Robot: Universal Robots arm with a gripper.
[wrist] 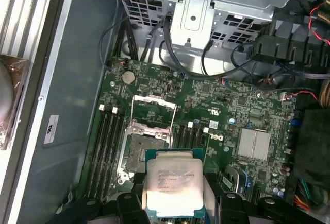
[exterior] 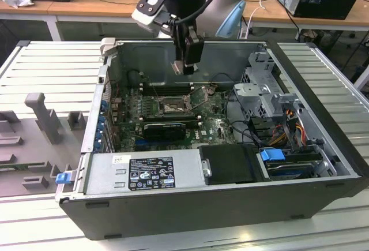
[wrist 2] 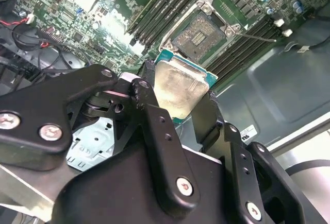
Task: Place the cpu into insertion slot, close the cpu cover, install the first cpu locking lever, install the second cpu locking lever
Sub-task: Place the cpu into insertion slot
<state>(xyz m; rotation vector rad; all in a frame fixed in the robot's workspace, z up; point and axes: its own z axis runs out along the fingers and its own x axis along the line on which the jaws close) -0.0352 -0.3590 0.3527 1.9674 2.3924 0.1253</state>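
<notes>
Now | end effector [wrist 2: 179,92] pinching cpu [wrist: 172,185] by two edges | insertion slot [wrist 2: 198,35] uncovered below, apart.

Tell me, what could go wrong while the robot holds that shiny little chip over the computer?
1. The gripper pinches the cpu just by its edges, up above the board. If it slips, it could drop onto the parts below.
2. The insertion slot is a snug square, and the cpu cover stands open beside it. A crooked or off-centre chip might bump the rim or the cover instead of settling in.
</notes>
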